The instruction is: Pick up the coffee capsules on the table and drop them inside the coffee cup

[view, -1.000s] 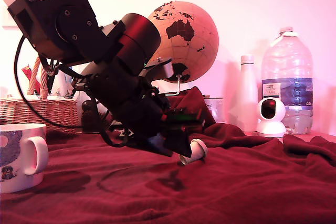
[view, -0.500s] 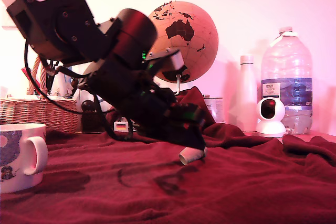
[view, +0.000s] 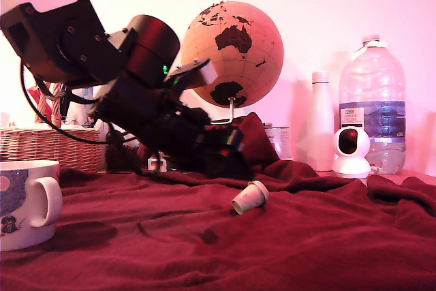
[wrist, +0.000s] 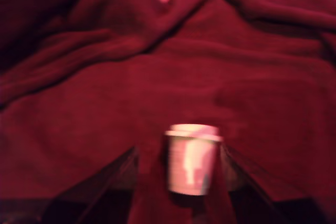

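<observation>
Lining up the pick, the gripper [wrist: 176, 182] stands half open and empty, one capsule [wrist: 191, 158] between its jaws at twelve o'clock; next, lower and close.

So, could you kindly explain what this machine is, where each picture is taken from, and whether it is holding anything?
The dark machine is a single robot arm ending in a gripper, a two-fingered clamp. One picture comes from a camera standing off the arm, low by the table, which is draped in dark red cloth. The other comes from a camera on the arm's wrist, looking out between the two dark fingers. On the cloth lie one small cream coffee capsule, tipped on its side, and a white coffee cup at the exterior view's left. The fingers stand apart on either side of the capsule, so nothing is held. Behind stand a globe, a wicker basket and a water bottle.
</observation>
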